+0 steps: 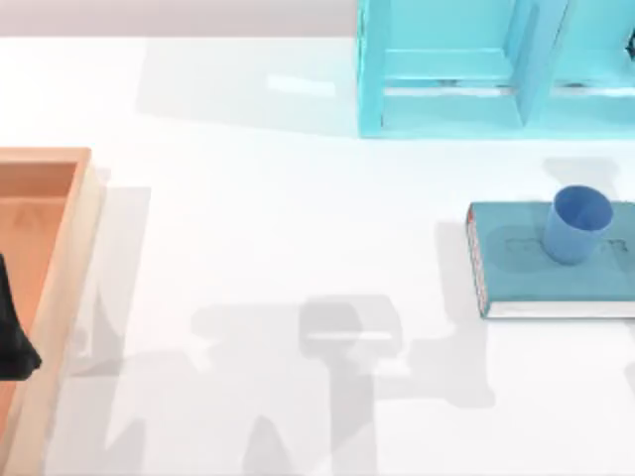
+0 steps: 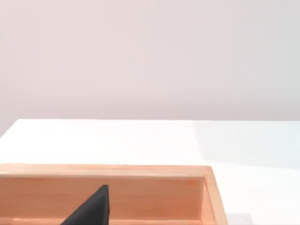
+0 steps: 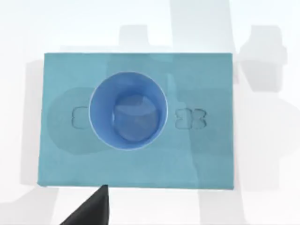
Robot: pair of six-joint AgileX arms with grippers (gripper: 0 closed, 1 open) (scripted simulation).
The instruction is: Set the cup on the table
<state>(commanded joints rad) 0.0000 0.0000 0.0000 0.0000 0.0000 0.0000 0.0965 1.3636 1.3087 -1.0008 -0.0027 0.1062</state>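
Cup [image 1: 578, 224] stands upright on the teal book [image 1: 516, 266] near the worktop's [image 1: 298, 218] right edge. Right arm should descend centred over its rim, grip gently, lift clear. Jaws' state: cannot tell.

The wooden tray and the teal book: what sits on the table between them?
Nothing. In the top view, bare white table with only shadows separates the wooden tray from the teal book carrying the cup.

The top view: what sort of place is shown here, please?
Probably a simulated tabletop workspace: a glossy white table with a blue cup standing on a teal book, an orange wooden tray, and a light blue shelf.
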